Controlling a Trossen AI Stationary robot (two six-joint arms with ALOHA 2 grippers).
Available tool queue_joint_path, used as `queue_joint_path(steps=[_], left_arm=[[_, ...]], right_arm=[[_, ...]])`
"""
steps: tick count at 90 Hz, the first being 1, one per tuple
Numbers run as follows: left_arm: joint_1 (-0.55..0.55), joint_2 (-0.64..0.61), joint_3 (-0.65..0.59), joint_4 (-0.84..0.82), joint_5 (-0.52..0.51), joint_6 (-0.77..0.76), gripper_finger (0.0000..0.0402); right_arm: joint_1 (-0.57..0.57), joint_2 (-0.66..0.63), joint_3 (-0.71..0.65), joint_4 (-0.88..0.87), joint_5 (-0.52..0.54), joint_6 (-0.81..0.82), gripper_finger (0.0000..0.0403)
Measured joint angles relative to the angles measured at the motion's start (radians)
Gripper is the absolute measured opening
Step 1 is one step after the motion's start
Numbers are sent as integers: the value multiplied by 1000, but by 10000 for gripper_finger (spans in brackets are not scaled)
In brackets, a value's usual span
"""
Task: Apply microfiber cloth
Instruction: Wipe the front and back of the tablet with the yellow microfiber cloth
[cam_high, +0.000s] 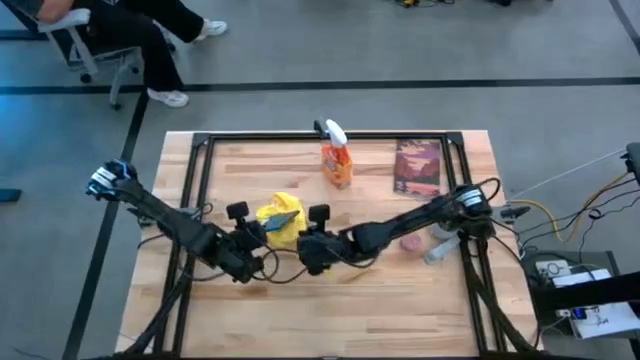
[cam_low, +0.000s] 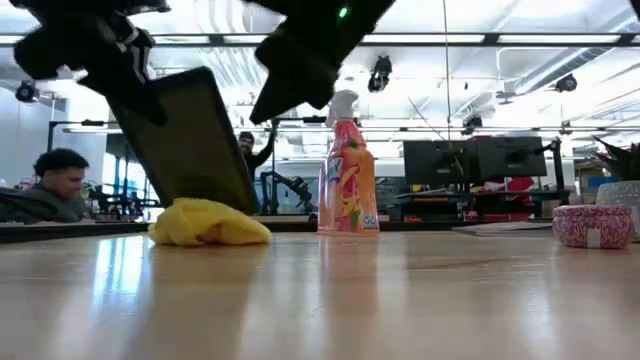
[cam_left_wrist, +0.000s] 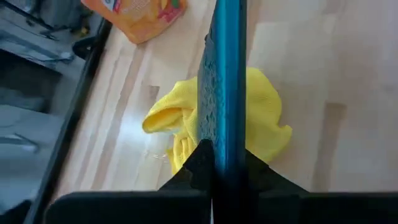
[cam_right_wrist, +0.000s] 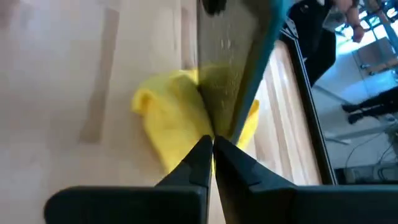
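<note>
On pale wood table (cam_high: 400, 300), crumpled soft yellow microfiber cloth (cam_high: 280, 222), flat tablet (cam_low: 195, 140) edge-on

I see the table (cam_high: 330, 300) from straight above, low camera level across it into the room, both wrist cameras very near the yellow cloth (cam_left_wrist: 261, 118), shared by all views.

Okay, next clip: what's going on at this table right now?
Both arms meet near the middle of the table. The left gripper has its jaws shut on an edge of the black tablet, holding it tilted on edge over the microfiber cloth. The cloth lies crumpled on the wooden table, with the tablet's lower edge at or pressed into it. The orange spray bottle stands upright farther back, untouched.
</note>
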Motion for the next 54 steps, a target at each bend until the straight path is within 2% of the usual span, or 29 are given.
queue_joint_path(steps=[22, 37, 54], left_arm=[[52, 37, -6, -87, -70, -2, 8], [122, 38, -9, -170, -52, 5, 8], [147, 38, -10, -163, -15, 38, 8]], right_arm=[[106, -57, 0, -46, 55, 116, 0], [139, -57, -2, -53, 54, 165, 0], [125, -57, -47, -38, 53, 202, 0]])
